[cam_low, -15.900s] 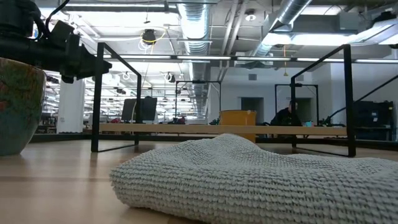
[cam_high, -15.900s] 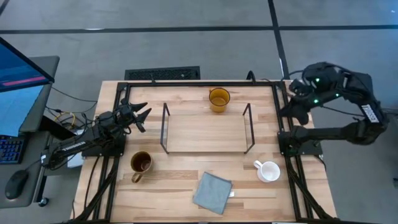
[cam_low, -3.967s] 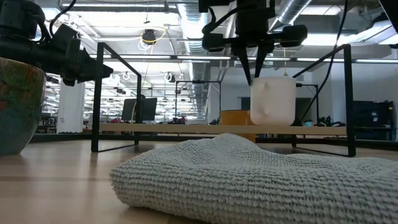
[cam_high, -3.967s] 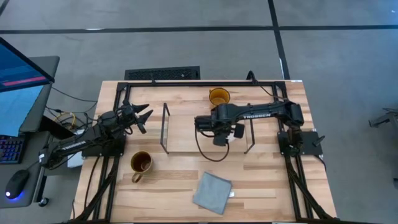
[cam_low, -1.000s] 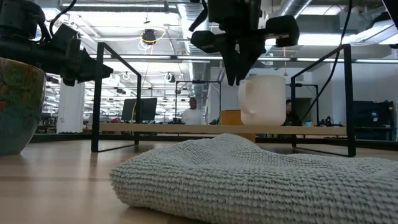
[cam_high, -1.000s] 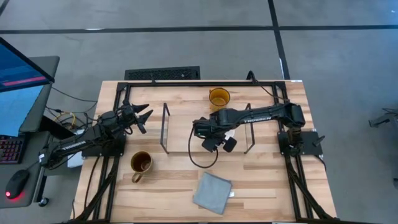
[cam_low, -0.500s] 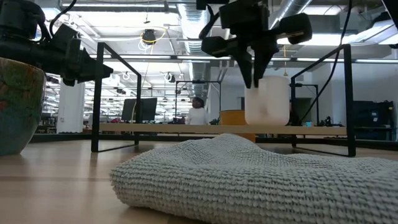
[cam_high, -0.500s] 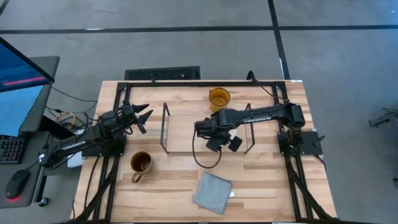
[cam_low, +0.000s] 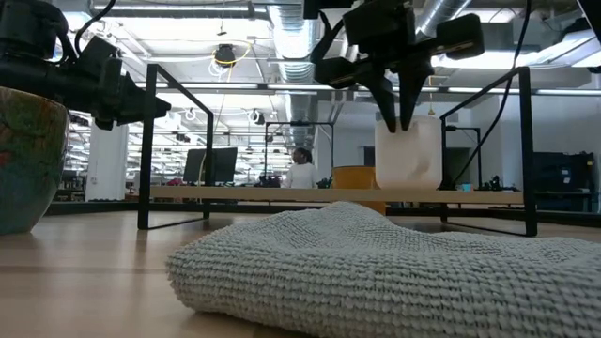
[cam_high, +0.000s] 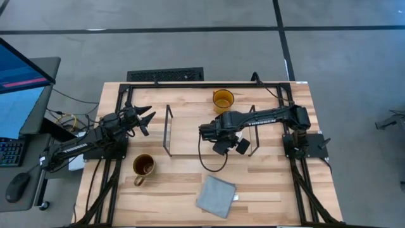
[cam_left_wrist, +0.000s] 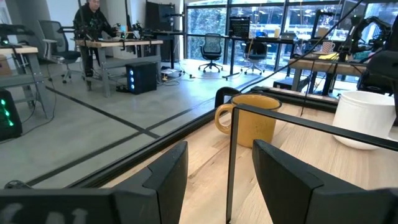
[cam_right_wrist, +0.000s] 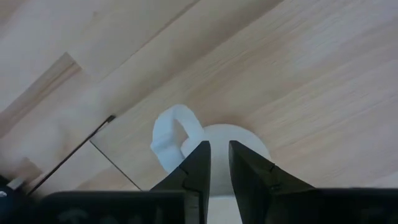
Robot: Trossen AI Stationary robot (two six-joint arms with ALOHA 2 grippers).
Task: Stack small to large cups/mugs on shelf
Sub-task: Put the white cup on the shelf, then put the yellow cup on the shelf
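Right gripper (cam_low: 394, 120) hangs over the shelf (cam_high: 190, 134), its two dark fingers (cam_right_wrist: 198, 163) pointing down and pinched narrow on the rim of the small white mug (cam_low: 408, 150). From the low view the mug is plain, opaque white, straight-sided with a softly rounded base, held upright with its bottom at or barely above the pale board; I cannot tell whether it touches. The wrist camera looks straight down on it and shows the thick looped handle (cam_right_wrist: 166, 134) sticking out to one side of the fingers, with light wood grain below.

From above, the gripper sits over the right half of the shelf, near its black wire end frame (cam_high: 254, 131), and the arm hides the mug there.

Just behind the shelf's far edge stands the amber glass mug (cam_high: 223, 99), translucent honey-yellow, upright, handle on its side. The brownish-tan mug (cam_high: 143, 166) with the dark inside stands on the table in front of the shelf's left end, handle towards the front edge. A grey knitted cloth (cam_high: 216, 196) lies nearer the front.

Left gripper (cam_high: 144, 118) rests at the table's left side, fingers part open, holding nothing.
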